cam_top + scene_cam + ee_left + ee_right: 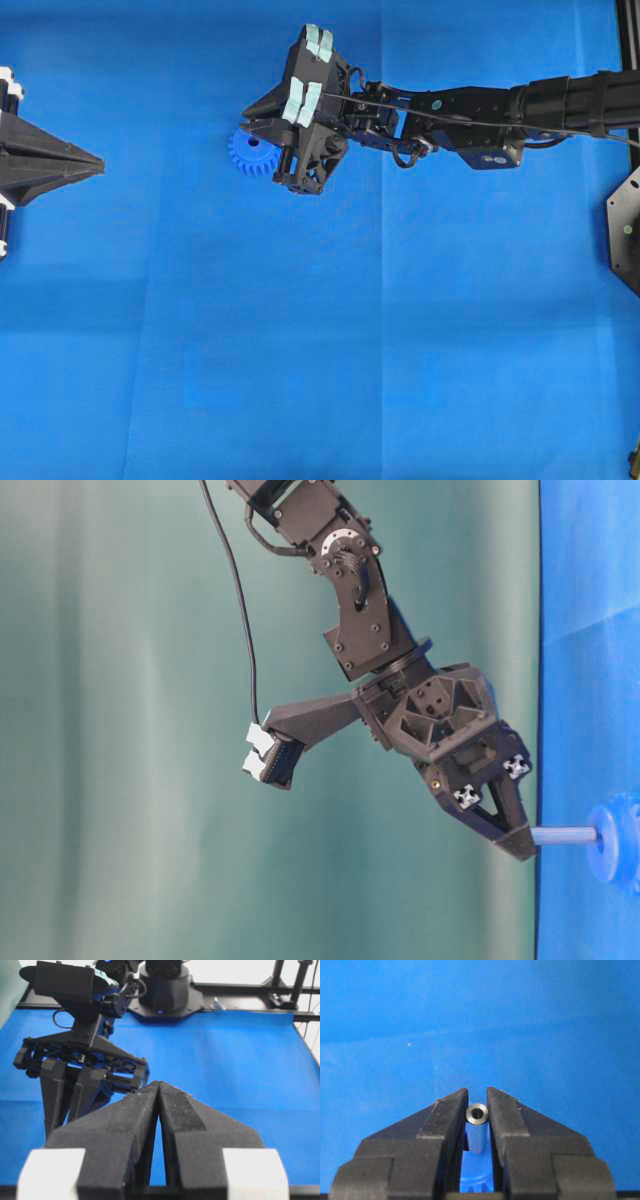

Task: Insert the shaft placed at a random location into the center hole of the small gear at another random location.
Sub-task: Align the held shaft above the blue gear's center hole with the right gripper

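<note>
Right tool [478, 1105], in the lower centre of the right wrist view: its black jaws stand nearly closed, pinching a short silvery-grey metal shaft [477, 1114] with a hollow end, which points away from the camera toward the tabletop. In the table-level view, lower right, the shaft [563, 835] runs from the tool's tips [520, 845] to the hub of the bright blue toothed plastic small gear [612, 845], and its far end meets the hub. Whether it has entered the center hole cannot be told, though the hole itself shows in the overhead view.

In the overhead view the gear [251, 152] lies on the blue tabletop [320, 350] in the upper centre-left of the frame, half covered by the right tool [270, 125].

Left tool [158, 1089], foreground centre of the left wrist view: jaws closed tip to tip, holding nothing. In the overhead view it [98, 162] sits at the far left edge, well apart from the gear.

Risks, as judged from this moment. If the shaft is slightly off the hole's axis, downward pressure may push the light gear sideways or tip it, since nothing holds it down. A tilted shaft may jam on the hub rim or slip in the narrow grip. Letting go before the shaft is seated may let it topple and roll off.

Containers: none appears in any view.
</note>
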